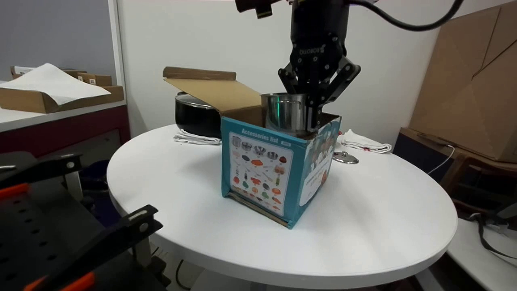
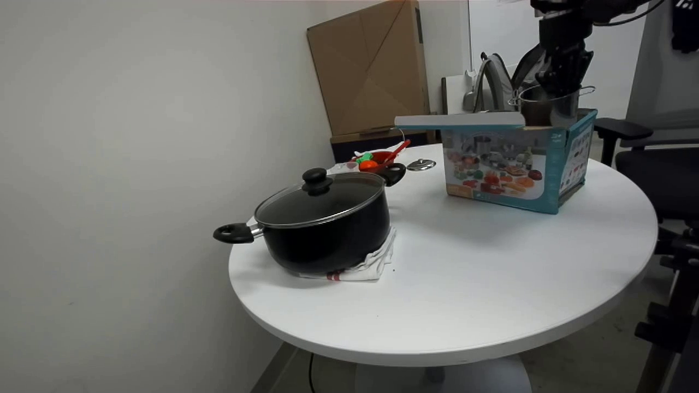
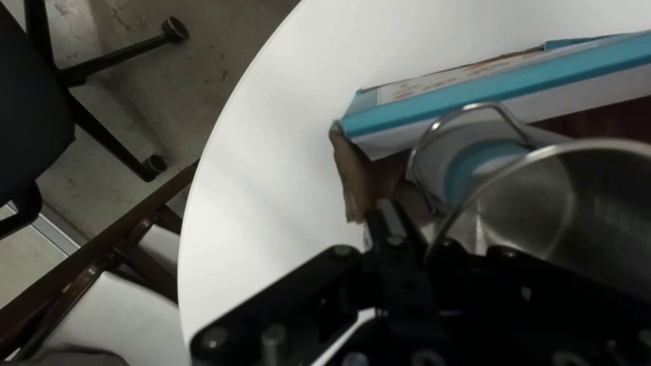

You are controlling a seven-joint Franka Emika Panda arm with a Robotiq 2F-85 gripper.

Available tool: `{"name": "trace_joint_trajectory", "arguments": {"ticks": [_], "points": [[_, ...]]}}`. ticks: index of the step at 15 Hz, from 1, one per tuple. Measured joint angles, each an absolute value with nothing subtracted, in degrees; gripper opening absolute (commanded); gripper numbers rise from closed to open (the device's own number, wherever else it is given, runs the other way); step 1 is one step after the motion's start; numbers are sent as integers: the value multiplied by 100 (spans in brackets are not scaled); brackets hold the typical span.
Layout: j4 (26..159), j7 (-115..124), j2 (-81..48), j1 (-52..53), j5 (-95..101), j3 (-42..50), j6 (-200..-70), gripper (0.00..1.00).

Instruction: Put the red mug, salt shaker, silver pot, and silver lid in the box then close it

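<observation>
In an exterior view, the arm (image 1: pixel 319 24) hangs from twelve o'clock, its gripper (image 1: pixel 313 122) clamped and pointing to six, knuckles (image 1: pixel 347 70) splayed toward nine and three.

Round table (image 1: pixel 375 238) and the things set on it

White top, smooth-edged, over a pale pedestal (image 2: pixel 480 376). The box (image 1: pixel 258 173) stands upright on the surface, one flap reaching out sideways. Near it, the lid (image 2: pixel 421 165) rests flat, knob uppermost. Close to the lid a white cloth (image 1: pixel 365 143) with red marks lies loosely folded, partly hidden from me. Close to the rim, well apart from the box, a second cloth (image 2: pixel 377 265), also white, red-striped and folded, lies mostly covered.
</observation>
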State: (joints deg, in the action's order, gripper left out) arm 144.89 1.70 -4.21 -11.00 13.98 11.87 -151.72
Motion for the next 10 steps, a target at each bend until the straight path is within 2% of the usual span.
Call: {"name": "trace_joint_trajectory", "arguments": {"ticks": [10], "points": [[14513, 214, -797, -833, 1283, 901, -15396, 1]]}}
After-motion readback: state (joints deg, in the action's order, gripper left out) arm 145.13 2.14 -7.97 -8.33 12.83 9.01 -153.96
